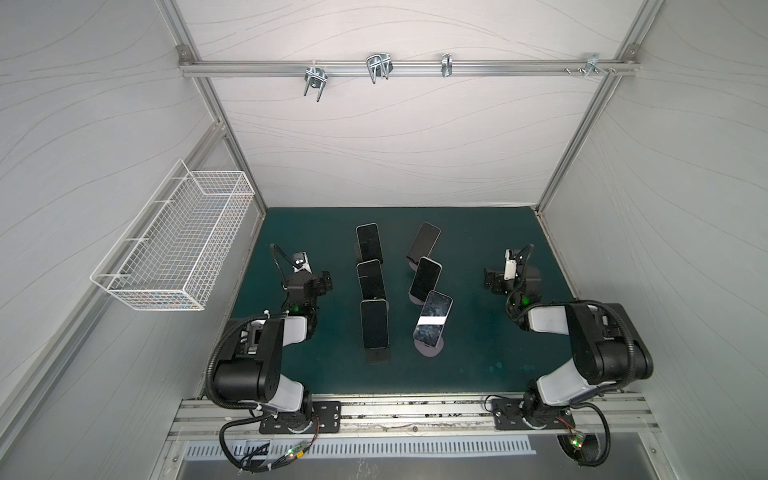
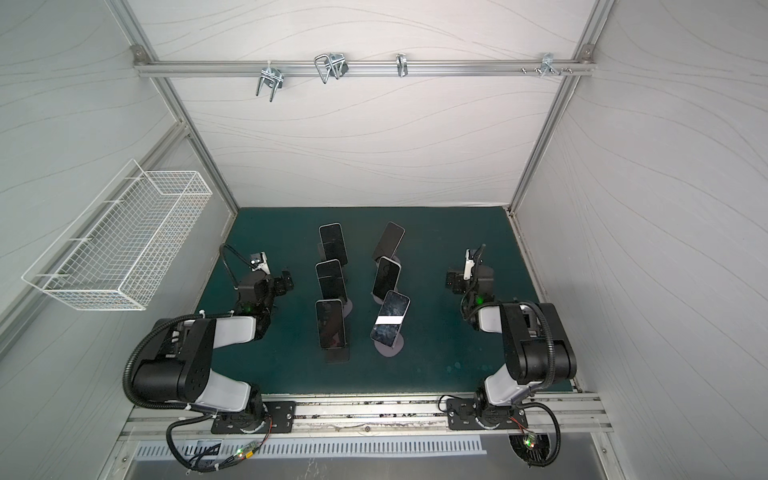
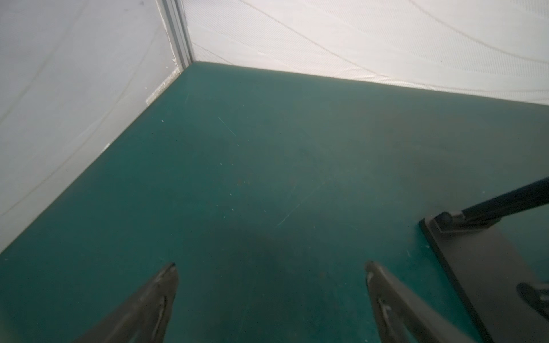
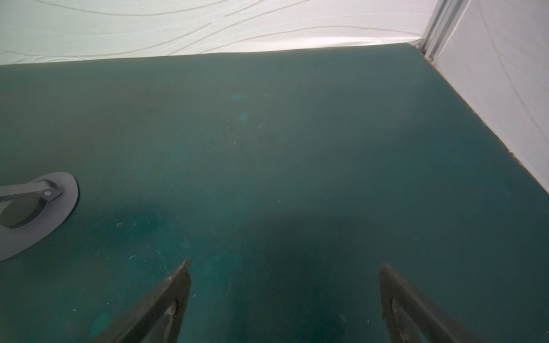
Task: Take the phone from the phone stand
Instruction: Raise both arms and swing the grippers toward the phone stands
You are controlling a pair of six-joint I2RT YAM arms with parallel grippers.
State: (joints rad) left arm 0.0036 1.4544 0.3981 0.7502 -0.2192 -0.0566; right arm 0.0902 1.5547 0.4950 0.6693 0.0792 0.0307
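Several dark-screened phones lean on stands in two columns on the green mat (image 1: 478, 365). In both top views the nearest left phone (image 1: 374, 324) (image 2: 330, 324) rests on a black rectangular phone stand (image 1: 378, 356). The nearest right phone (image 1: 432, 319) (image 2: 390, 318) rests on a grey round stand (image 1: 428, 348). My left gripper (image 1: 323, 282) (image 3: 270, 264) is open and empty, left of the phones. My right gripper (image 1: 491, 282) (image 4: 285, 262) is open and empty, right of them. The left wrist view shows a black stand base (image 3: 481, 261). A grey round base (image 4: 38, 213) shows in the right wrist view.
A white wire basket (image 1: 174, 249) hangs on the left wall. Metal hooks (image 1: 378, 68) hang from the rail on the back wall. White walls close the mat on three sides. An aluminium rail (image 1: 415, 411) with both arm bases runs along the front.
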